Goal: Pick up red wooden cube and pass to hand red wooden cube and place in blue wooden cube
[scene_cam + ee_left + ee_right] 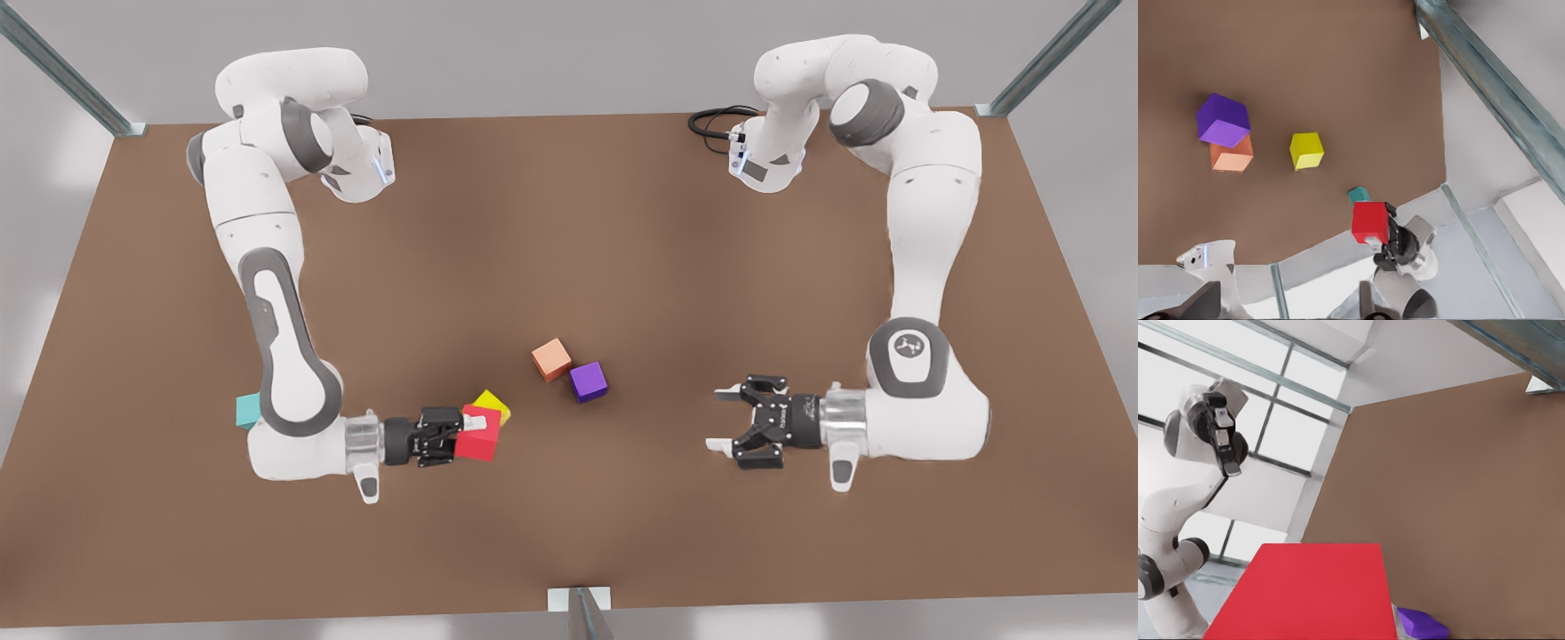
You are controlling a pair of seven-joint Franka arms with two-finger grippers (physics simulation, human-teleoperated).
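Right up against the right wrist camera is the red wooden cube [1305,593], and you have it: the right gripper [469,428] is closed on it, holding it off the surface [622,222] at the front view's left (the yellow cube [492,406] sits just behind it, so mind that).

Now the relation that counts. The left gripper [718,418] is out at the front view's right, jaws spread wide and holding nothing. It points straight back across the gap at the red wooden cube. The two grippers face each other nearly on one line, well apart, both lying level over the surface. From the left wrist view the red face looks square-on, with the right gripper's fingers behind it, so I judge the near sides are free for you to take.

Between them, a little farther back, the salmon cube [551,359] and the purple cube [588,380] sit touching. The lane in front of them is bare brown surface.

The blue wooden cube [247,411] peeks out behind the right arm's elbow, far from the left gripper. After the pass, that looks like the long reach.
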